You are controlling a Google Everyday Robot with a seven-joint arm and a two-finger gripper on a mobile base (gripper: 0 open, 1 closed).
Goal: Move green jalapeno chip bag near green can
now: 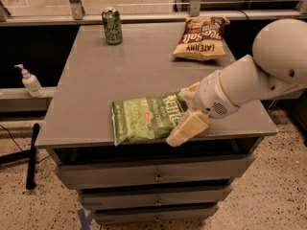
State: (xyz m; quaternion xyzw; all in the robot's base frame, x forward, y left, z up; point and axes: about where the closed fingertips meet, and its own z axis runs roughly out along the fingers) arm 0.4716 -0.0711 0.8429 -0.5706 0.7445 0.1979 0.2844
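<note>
The green bag (146,118) lies flat near the desk's (120,75) front edge, its white end pointing right and its left corner close to the edge. The green can (112,26) stands upright at the far left of the desk, well apart from the bag. A brown bag (201,37) lies at the far right, also well apart from both.

The arm reaches in from the right, low over the front right part of the desk. The pincer (179,115) is at the green bag's white end with its 2 cream fingers apart. 1 finger (187,128) slants along the bag's near side towards the desk edge. The other (188,91) shows just behind the bag's far corner. The bag's end lies between them; whether either finger touches it cannot be told.

A pump bottle (29,80) stands on a ledge left of the desk.
</note>
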